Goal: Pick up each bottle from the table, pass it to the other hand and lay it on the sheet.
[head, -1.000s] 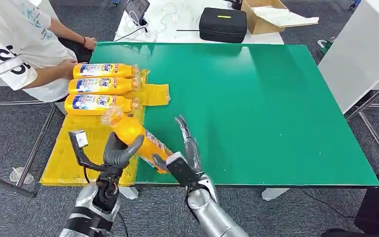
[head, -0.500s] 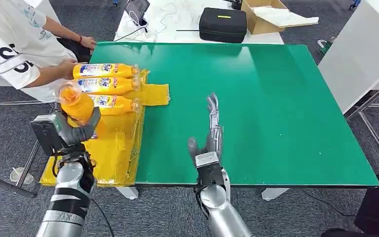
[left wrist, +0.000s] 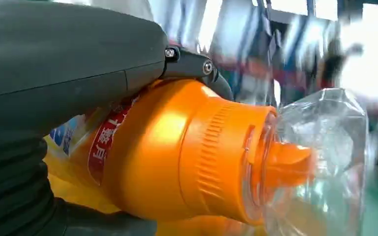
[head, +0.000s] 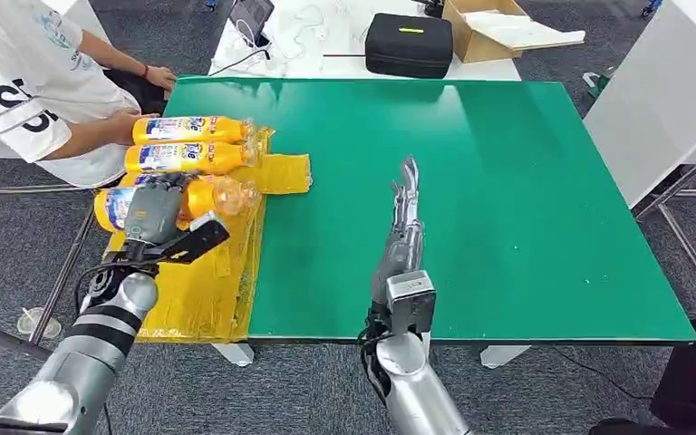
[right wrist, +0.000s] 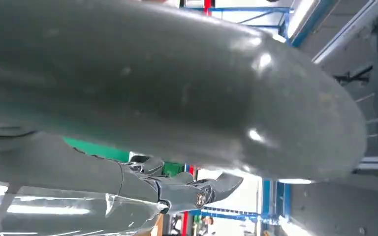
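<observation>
My left hand [head: 154,213] grips an orange bottle [head: 201,198] with a clear cap, held lying flat over the yellow sheet [head: 195,281] at the table's left end. In the left wrist view the bottle's [left wrist: 177,152] orange shoulder and clear cap stick out past my left hand [left wrist: 54,73], which wraps its body. Three more orange bottles [head: 190,130] [head: 186,157] lie side by side on the sheet just beyond it. My right hand [head: 403,231] is open, fingers [right wrist: 187,189] stretched forward above the green table [head: 507,199], holding nothing.
A person in a white shirt [head: 27,82] sits at the table's far left corner, with a hand [head: 127,127] by the farthest bottle. A black case [head: 410,45] and a cardboard box [head: 489,27] rest on the white table behind. A white table [head: 671,91] stands at the right.
My left hand swung the bottle from upright at the sheet's left edge to lying flat beside the row of bottles. My right hand reached a little farther forward, still holding nothing.
</observation>
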Action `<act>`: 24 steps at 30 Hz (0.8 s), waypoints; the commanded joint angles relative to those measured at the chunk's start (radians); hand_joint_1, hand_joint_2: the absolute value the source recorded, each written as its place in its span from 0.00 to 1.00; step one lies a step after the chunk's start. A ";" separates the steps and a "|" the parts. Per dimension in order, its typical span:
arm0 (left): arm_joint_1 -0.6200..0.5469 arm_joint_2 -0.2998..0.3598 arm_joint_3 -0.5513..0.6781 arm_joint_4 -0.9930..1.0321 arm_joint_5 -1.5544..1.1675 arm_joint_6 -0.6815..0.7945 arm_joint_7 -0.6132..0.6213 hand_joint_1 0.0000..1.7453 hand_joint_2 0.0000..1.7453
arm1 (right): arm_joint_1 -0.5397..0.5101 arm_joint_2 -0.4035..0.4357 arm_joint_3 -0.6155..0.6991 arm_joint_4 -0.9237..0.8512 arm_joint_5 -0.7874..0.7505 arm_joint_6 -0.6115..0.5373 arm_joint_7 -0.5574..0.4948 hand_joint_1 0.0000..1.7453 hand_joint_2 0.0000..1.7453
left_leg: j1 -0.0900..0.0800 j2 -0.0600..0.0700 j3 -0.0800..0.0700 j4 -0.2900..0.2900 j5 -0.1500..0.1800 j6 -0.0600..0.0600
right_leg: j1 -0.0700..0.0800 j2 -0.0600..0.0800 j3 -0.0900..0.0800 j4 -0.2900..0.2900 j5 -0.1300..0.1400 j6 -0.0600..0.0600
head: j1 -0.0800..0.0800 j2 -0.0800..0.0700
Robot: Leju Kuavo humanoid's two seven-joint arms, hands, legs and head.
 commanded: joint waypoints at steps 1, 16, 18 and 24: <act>-0.070 0.105 -0.101 0.206 0.035 -0.171 -0.021 1.00 1.00 | -0.029 -0.033 -0.023 0.038 -0.009 0.025 0.004 0.00 0.00 | 0.000 0.002 0.003 0.000 -0.001 0.001 | 0.001 0.002 0.002 -0.001 -0.001 -0.001 | 0.000 0.000; -0.056 0.130 -0.135 0.246 0.081 -0.331 -0.023 1.00 1.00 | -0.053 -0.025 -0.005 0.112 -0.015 0.062 0.008 0.00 0.00 | 0.000 0.002 0.003 -0.001 -0.001 0.000 | 0.000 0.002 0.003 -0.001 0.000 -0.001 | 0.000 0.000; -0.049 0.131 -0.141 0.248 0.078 -0.328 -0.023 1.00 1.00 | -0.056 -0.025 -0.005 0.119 -0.015 0.066 0.009 0.00 0.00 | 0.000 0.003 0.006 -0.001 -0.001 0.001 | 0.001 0.003 0.005 -0.001 0.000 -0.001 | 0.000 0.000; -0.039 0.135 -0.197 0.267 0.067 -0.406 -0.058 0.34 1.00 | -0.068 -0.023 -0.008 0.150 -0.030 0.097 0.017 0.00 0.00 | 0.000 0.004 0.010 -0.003 -0.002 0.001 | 0.000 0.004 0.009 -0.003 0.000 -0.002 | 0.000 0.000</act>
